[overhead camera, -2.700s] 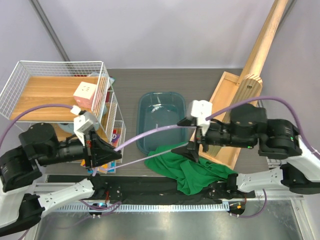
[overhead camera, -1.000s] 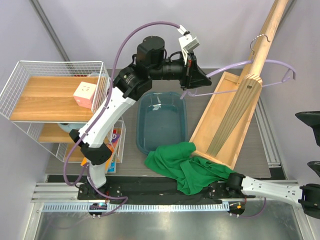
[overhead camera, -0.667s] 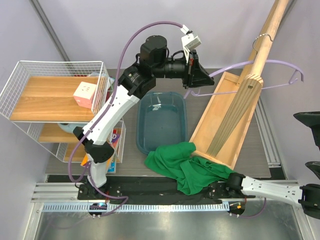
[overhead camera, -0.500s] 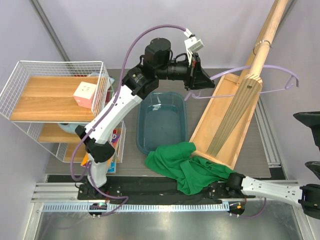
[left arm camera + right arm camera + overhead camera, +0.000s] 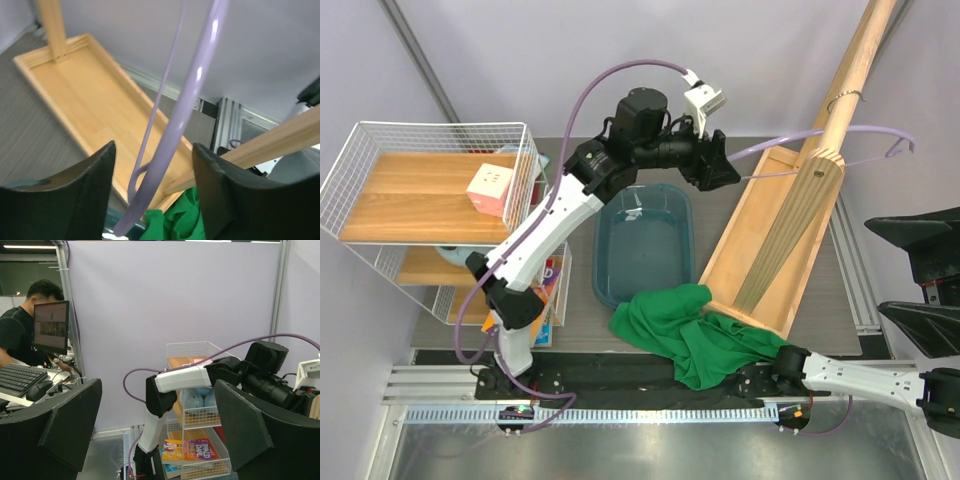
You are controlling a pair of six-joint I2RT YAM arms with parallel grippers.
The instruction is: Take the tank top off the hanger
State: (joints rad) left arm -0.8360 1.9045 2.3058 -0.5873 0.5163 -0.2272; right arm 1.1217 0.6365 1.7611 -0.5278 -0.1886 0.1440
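My left arm is stretched out high over the far side of the desk (image 5: 582,320). On its wrist view, the left gripper (image 5: 152,147) has its jaws partly apart, and one lilac arm of the hanger (image 5: 192,95) runs through the gap. I see daylight on both sides of that arm, so the jaws straddle it without pinching it.

From above, the hanger's silver hook is looped over the slanted wooden pole (image 5: 855,60) above the far right corner of the desk. The hanger is bare and sticks out to both sides of the pole.

The tank top (image 5: 695,335) lies well apart from it in a crumpled green heap at the near edge of the desk, right of centre. Its right side is bunched against the near end of the long wooden tray (image 5: 750,240) that carries the pole. I cannot tell whether any cloth lies under the tray.

The blue basin (image 5: 645,250) sits mid-desk just beyond the heap. The wire rack (image 5: 440,124) stands at the left edge.

My right gripper (image 5: 875,270) hangs off the right edge of the desk. Its jaws are spread as wide as I can see them go, and there is nothing between them. Its camera looks across at the left arm and the rack.
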